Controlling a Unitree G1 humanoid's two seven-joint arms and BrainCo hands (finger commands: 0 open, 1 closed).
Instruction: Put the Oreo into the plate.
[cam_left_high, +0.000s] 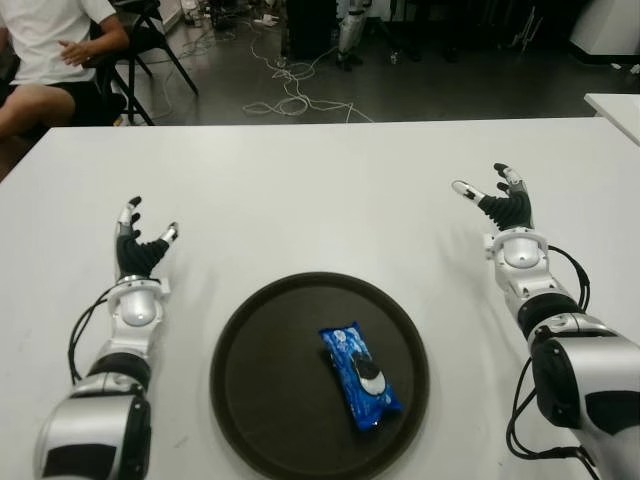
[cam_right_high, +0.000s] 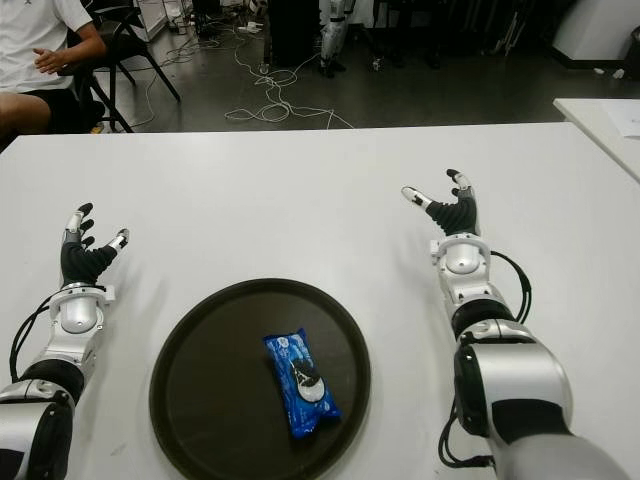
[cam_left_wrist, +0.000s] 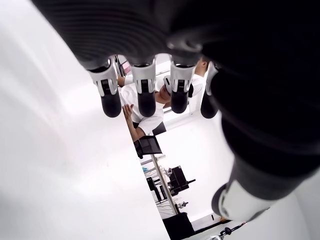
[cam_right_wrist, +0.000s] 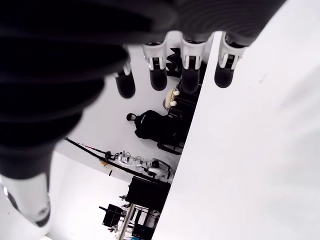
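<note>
One Oreo pack (cam_left_high: 360, 375), one plate (cam_left_high: 250, 390), one table (cam_left_high: 300, 190), two hands, one seated person (cam_left_high: 45, 50).

A plate (cam_left_high: 250, 400) sits on the table (cam_left_high: 320, 190) with a snack pack (cam_left_high: 360, 376) in it, between the left hand (cam_left_high: 140, 250) and right hand (cam_left_high: 505, 205).

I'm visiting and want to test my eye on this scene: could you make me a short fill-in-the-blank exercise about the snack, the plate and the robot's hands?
1. The blue Oreo pack lies inside the round, dark ____.
2. The left hand and the right hand both show open fingers and hold ____.
3. The plate sits on a table whose colour is ____.
4. Seen from the head, the plate lies ____ the two hands.

Missing words: plate; nothing; white; between
</note>
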